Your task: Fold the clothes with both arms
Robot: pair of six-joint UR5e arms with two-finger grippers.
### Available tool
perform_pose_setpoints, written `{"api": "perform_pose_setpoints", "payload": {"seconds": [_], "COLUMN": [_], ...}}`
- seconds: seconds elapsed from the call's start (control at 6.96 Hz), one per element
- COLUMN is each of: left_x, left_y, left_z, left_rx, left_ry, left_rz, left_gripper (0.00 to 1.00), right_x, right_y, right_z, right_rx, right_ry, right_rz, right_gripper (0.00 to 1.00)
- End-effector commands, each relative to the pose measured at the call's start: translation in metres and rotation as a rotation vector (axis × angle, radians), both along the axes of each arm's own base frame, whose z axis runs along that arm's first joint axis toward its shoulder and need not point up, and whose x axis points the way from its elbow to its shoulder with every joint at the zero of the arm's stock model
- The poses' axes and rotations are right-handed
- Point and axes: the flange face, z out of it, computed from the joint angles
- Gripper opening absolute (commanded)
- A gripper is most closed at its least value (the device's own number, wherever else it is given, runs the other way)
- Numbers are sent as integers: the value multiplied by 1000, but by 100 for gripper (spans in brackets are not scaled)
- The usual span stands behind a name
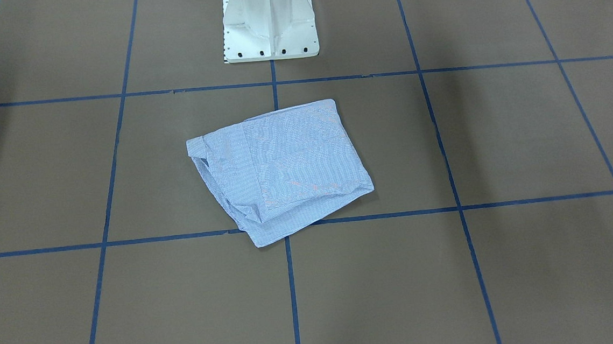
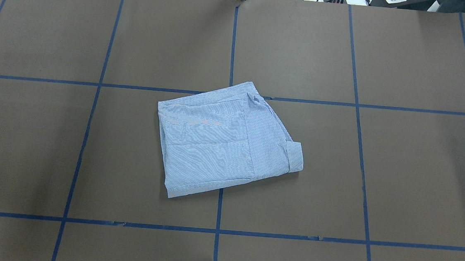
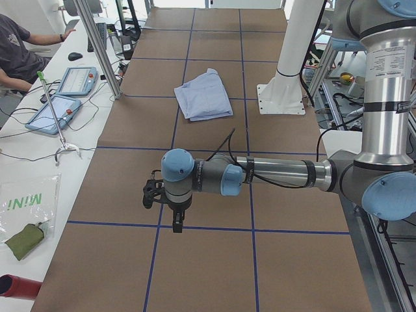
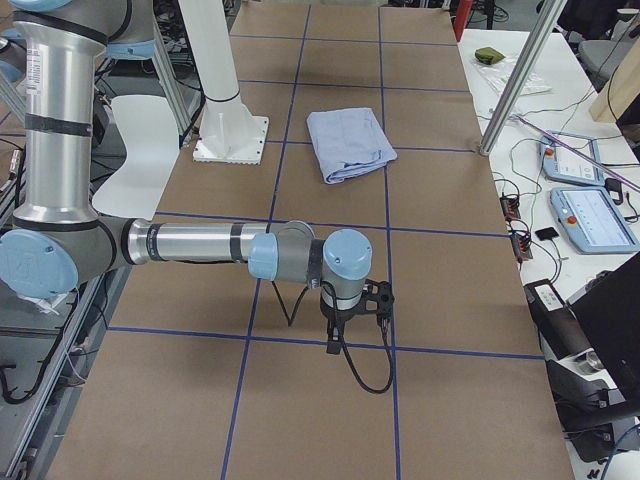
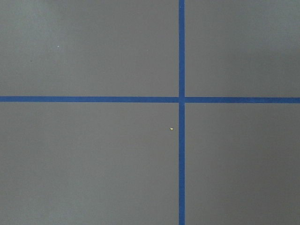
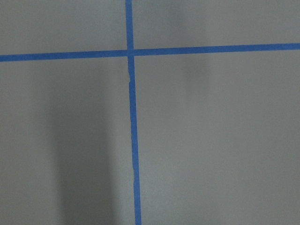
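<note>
Folded shirt at table centre, both arms parked at the table ends.
The striped shirt (image 1: 284,168) lies folded into a compact, slightly skewed rectangle on the brown table (image 1: 498,142), across the crossing of blue tape lines just below the white pedestal (image 1: 269,23) in the front-facing view; in the overhead view it sits at mid-frame, with a cuffed edge at its right corner. The left gripper (image 3: 154,194) hangs over bare table in the lower half of the left-side view, well apart from the garment; the right gripper (image 4: 378,300) does likewise in the right-side view. Whether either gripper's jaws are wide or narrow cannot be told. Both wrist views show only table surface and tape crossings. A seated person (image 3: 16,49) occupies the upper left of the left-side view.
</note>
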Motion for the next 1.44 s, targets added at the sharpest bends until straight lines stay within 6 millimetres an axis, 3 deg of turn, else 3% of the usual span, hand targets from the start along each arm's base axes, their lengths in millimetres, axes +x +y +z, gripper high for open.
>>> {"api": "perform_pose_setpoints", "payload": {"seconds": [0.0,1.29], "left_x": [0,0], "left_y": [0,0], "left_z": [0,0], "left_rx": [0,0], "left_ry": [0,0], "left_rz": [0,0], "left_gripper": [100,100], "right_x": [-2,-13], "right_y": [-3,-8], "right_z": [-12,-17], "right_rx": [23,-2], "right_ry": [-4,-1], "right_rz": [-2,17], "right_gripper": [100,100]}}
